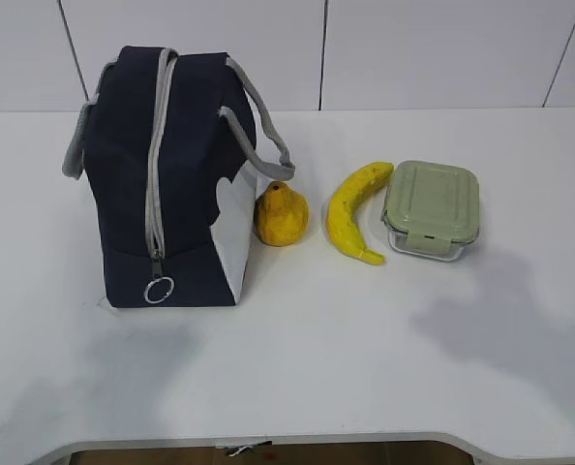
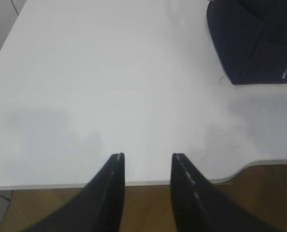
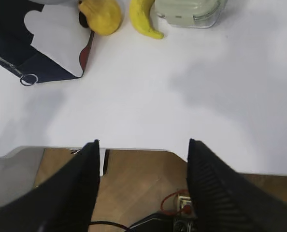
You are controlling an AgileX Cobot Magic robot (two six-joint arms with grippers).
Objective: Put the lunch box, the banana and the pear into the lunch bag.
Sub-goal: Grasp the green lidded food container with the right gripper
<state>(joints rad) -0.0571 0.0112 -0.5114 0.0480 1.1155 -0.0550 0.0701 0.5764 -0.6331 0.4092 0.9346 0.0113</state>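
Exterior view first: the white table (image 1: 297,368) fills the scene, and the lunch bag (image 1: 166,179) stands upright on its left part, zipper run closed down the near face with the ring pull (image 1: 159,290) hanging low. To the right sits the lunch box (image 1: 431,209), lid on, flat on the table. The banana (image 1: 353,210) lies just beside the box's left edge, curving toward the front. The pear (image 1: 281,213) rests against the bag's white corner panel, apart from the banana. Neither arm shows here. From the wrists, the left gripper (image 2: 147,157) hangs over the table's front edge, jaws parted with nothing between them; the right gripper (image 3: 143,142) likewise, jaws spread wider and empty.
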